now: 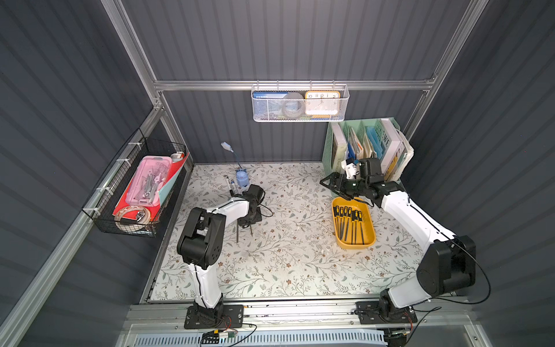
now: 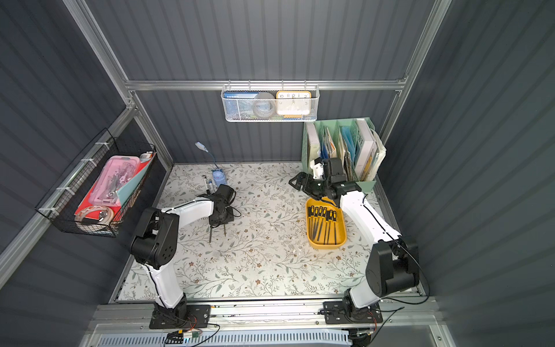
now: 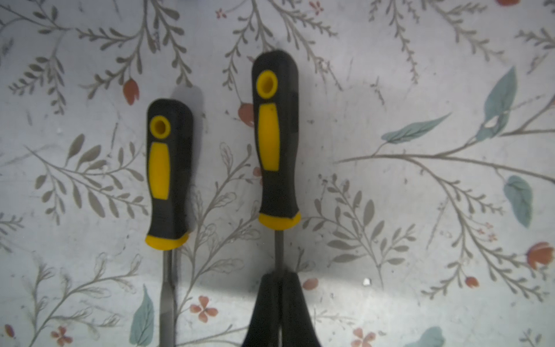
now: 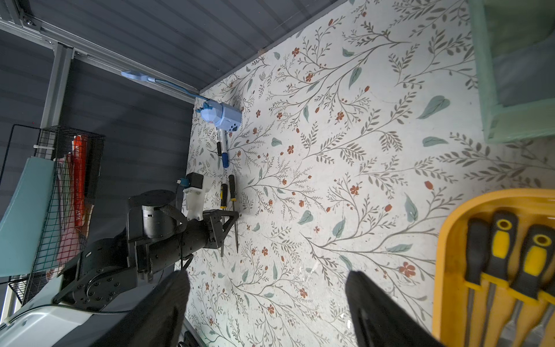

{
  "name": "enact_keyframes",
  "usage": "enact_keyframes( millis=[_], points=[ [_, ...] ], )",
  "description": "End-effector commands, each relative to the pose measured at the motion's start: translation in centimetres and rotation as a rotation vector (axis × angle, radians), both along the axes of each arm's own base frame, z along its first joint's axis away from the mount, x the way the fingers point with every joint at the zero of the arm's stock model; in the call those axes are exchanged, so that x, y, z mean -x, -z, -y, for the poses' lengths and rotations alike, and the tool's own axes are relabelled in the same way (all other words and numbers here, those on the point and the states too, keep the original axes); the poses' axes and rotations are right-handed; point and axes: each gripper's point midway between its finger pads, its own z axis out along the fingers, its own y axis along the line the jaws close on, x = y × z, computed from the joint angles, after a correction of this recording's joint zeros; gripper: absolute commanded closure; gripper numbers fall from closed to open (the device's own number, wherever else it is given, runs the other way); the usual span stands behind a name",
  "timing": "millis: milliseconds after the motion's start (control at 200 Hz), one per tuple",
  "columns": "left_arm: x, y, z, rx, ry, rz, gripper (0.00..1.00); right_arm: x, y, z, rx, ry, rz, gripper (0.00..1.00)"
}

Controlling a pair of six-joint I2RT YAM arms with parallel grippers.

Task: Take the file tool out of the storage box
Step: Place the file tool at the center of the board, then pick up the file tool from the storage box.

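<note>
Two sets of jaws stand differently. Those of the left gripper (image 3: 280,278) (image 1: 248,220) are closed on the bare metal shank of one file (image 3: 276,135) (image 4: 232,187), just below its black-and-yellow handle; I cannot tell whether this held file touches the desk (image 1: 300,255). A second file (image 3: 168,174) (image 4: 223,195) lies parallel and just beside it on the floral surface, left of centre. The jaws of the right gripper (image 4: 267,288) (image 1: 333,189) are wide apart with only bare desk between them, and they hang just off the far left corner of the storage box (image 1: 354,247) (image 2: 327,247) (image 4: 444,240). That mustard-yellow tray sits on the right side of the desk, and a row of files (image 1: 350,219) lies in it with the handles toward the far end. Behind it, in the far right corner, stands a mint-green book organiser (image 1: 327,144). At the far edge, beyond the left gripper, are a small blue device (image 1: 241,177) and some pens (image 1: 231,183). A black wire basket (image 1: 120,222) on the left wall holds a pink case (image 1: 150,180). A white mesh basket (image 1: 300,117) on the far wall holds a clock (image 1: 322,102).
</note>
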Motion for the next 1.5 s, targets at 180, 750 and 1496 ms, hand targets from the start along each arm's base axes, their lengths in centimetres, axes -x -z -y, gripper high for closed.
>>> enact_keyframes(
  millis=[180, 750, 1496],
  points=[
    [1.4, -0.9, -0.6, -0.018, 0.053, -0.036, 1.00, 0.4, 1.4, 0.1, 0.009, -0.007, -0.039, 0.13],
    [2.4, -1.3, -0.3, 0.004, 0.067, -0.074, 0.91, 0.9, 1.9, 0.4, 0.023, 0.002, -0.052, 0.13],
    [-7.0, -19.0, 6.7, 0.328, 0.237, 0.461, 0.33, 1.9, 5.2, 8.9, 0.292, 0.187, -0.219, 0.24]
  ],
)
